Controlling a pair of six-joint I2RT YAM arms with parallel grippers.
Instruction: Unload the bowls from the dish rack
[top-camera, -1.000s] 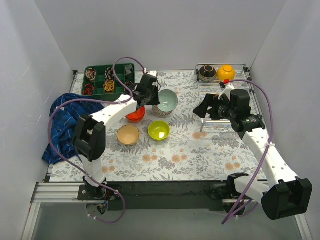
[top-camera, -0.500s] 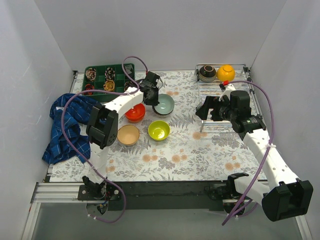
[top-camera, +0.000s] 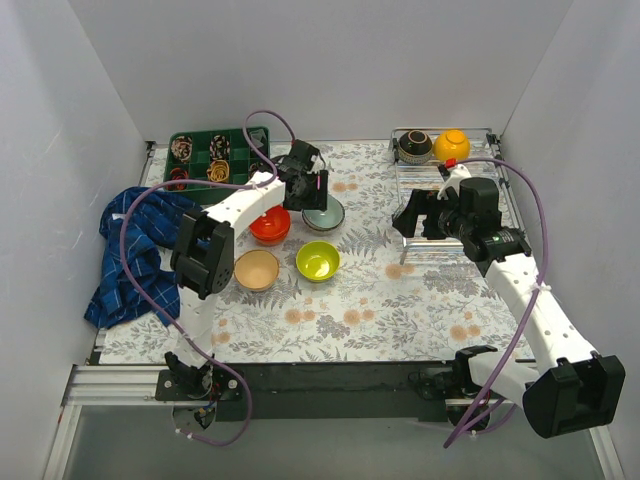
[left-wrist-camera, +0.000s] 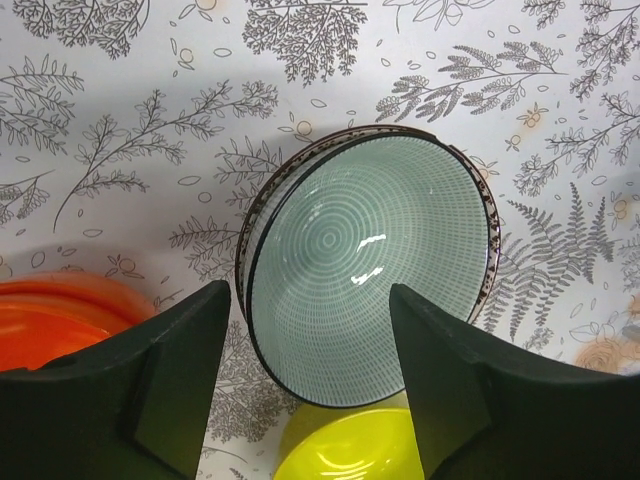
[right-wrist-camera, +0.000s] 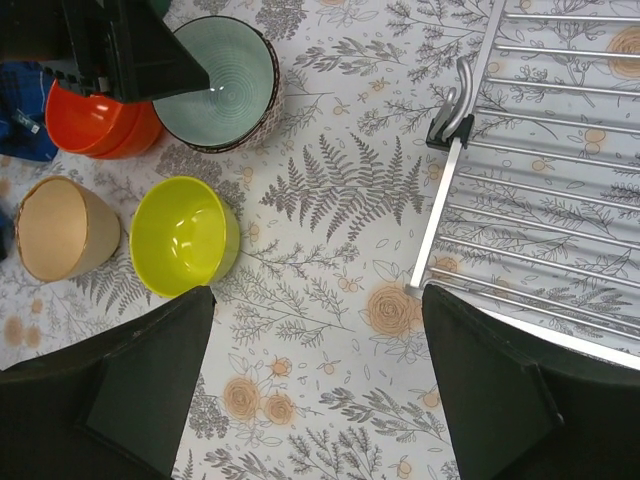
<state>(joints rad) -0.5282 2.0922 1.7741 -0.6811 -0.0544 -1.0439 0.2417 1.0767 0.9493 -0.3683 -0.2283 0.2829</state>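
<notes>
The pale mint bowl (top-camera: 324, 213) (left-wrist-camera: 370, 260) (right-wrist-camera: 215, 85) rests in a patterned bowl on the floral cloth beside a red-orange bowl (top-camera: 270, 226) (left-wrist-camera: 60, 325). Just above it hovers my left gripper (top-camera: 305, 188) (left-wrist-camera: 307, 300), open, its fingers clear of the rim. A lime green bowl (top-camera: 317, 261) (right-wrist-camera: 183, 235) and a beige bowl (top-camera: 257, 270) (right-wrist-camera: 60, 228) stand nearer. At the right lies the silver dish rack (top-camera: 450, 190) (right-wrist-camera: 540, 200), with a dark brown bowl (top-camera: 415, 146) and a yellow-orange bowl (top-camera: 452, 145) at its far end. My right gripper (top-camera: 415, 218) (right-wrist-camera: 318, 300) hangs open and empty over the rack's near left corner.
A green compartment tray (top-camera: 215, 160) with small items stands at the back left. A blue checked cloth (top-camera: 130, 250) is heaped at the left edge. White walls close in the table on three sides.
My left gripper lowered the pale mint bowl into the patterned bowl on the table next to the red-orange bowl, then opened and let it go. The right arm has hardly moved.
</notes>
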